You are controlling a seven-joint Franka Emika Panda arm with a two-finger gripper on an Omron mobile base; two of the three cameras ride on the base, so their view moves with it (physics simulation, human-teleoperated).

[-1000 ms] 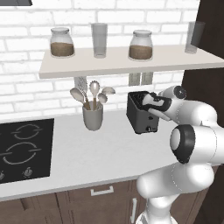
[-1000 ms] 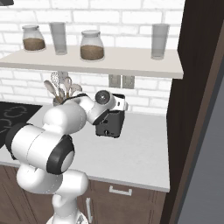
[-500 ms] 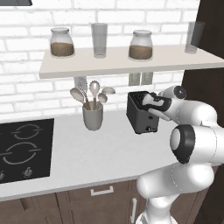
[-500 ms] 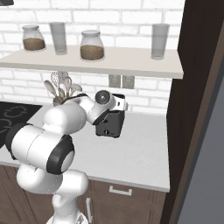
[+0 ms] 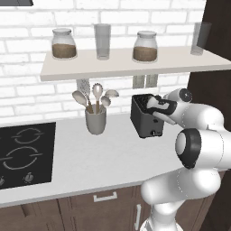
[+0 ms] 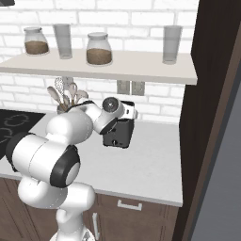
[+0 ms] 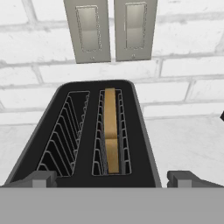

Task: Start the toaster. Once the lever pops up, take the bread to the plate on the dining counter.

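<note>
The dark toaster (image 5: pixel 143 121) stands on the grey counter against the brick wall, also seen in the right base view (image 6: pixel 117 135). From the hand view I look down on the toaster (image 7: pixel 142 131) and its two slots. The tan bread (image 7: pixel 111 131) stands on edge in the right slot; the left slot holds nothing. My gripper (image 5: pixel 154 105) hovers just above the toaster's top, open, with its fingertips (image 7: pixel 41 178) spread less wide than the toaster and nothing between them. The gripper (image 6: pixel 130 113) shows over the toaster's near end. The plate and the dining counter are out of view.
A grey cup of utensils (image 5: pixel 95 120) stands left of the toaster, and a black cooktop (image 5: pixel 22 155) lies farther left. A shelf (image 5: pixel 135 65) with jars and glasses hangs above. Two wall switches (image 7: pixel 109 30) sit behind the toaster. A tall dark cabinet (image 6: pixel 216 103) bounds the right.
</note>
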